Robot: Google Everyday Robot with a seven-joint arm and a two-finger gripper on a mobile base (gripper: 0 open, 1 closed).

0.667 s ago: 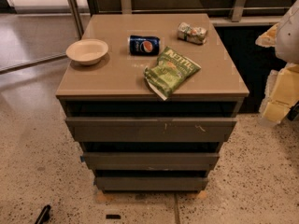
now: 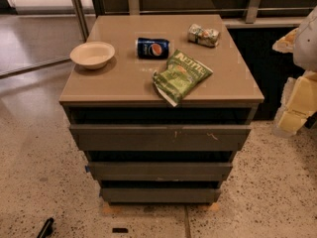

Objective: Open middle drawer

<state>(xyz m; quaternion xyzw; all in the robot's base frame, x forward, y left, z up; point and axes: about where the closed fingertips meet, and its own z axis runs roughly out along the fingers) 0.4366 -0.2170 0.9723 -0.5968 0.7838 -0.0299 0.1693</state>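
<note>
Unmoved: gripper (image 2: pixel 46 227) at right edge, middle drawer (image 2: pixel 159 170) shut.

Looks to me like an office break area doubling as a robot test spot, not anyone's home. The floor (image 2: pixel 277 192) is polished speckled terrazzo, the commercial-building kind. Metal rail posts (image 2: pixel 255 1) run along a wood-trimmed wall at the back. The table (image 2: pixel 124 86) is a plain grey drawer unit standing out in the open on little wooden blocks (image 2: pixel 111 208). On top there's snack-room stuff: a bowl (image 2: pixel 92 54), a Pepsi can (image 2: pixel 152 48), a green chip bag (image 2: pixel 182 76) and a crumpled snack packet (image 2: pixel 203 35). White-and-yellow robot arm parts (image 2: pixel 299 98) crowd the right edge, and a dark bit at the bottom-left edge looks like something on the floor (image 2: pixel 47 227).
</note>
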